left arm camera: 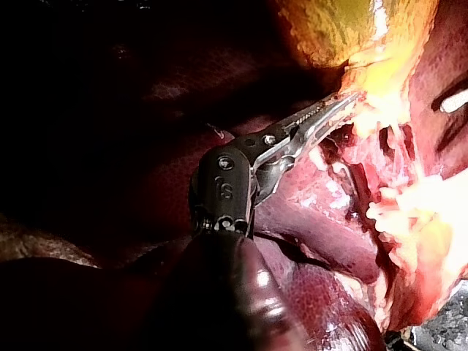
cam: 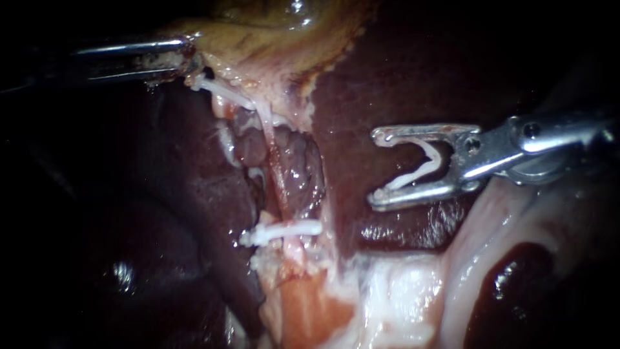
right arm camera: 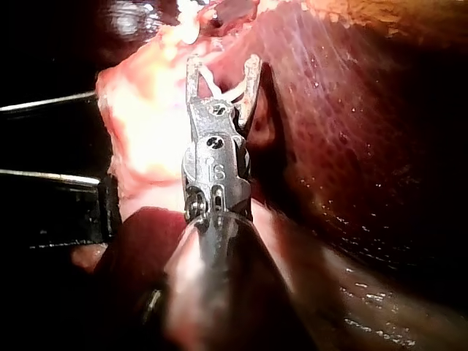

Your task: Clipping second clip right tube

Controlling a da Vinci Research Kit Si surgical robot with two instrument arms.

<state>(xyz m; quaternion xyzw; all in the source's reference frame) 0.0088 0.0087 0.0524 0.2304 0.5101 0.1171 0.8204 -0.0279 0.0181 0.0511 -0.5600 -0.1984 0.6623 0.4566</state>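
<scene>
- Dark wet liver (cam: 387,84) all round.
- Pale tube (cam: 276,169) rises from the seated clip (cam: 284,230); probably soft, slippery, easily torn. Take it just above that clip.
- Right instrument (cam: 381,168) is apart from the seated clip, jaws wide, cradling a fresh clip (cam: 420,171).
- Left instrument (cam: 184,61) jaws clamp the gallbladder (cam: 258,32) edge.

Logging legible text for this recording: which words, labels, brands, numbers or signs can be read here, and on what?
Liver, gallbladder, placed clip, loaded clip in the right instrument: no text.
Left instrument, dark housing: a small raised mark, too small to quote.
Right instrument, dark housing: a like mark, too small to quote.
Nothing else bears writing.
</scene>
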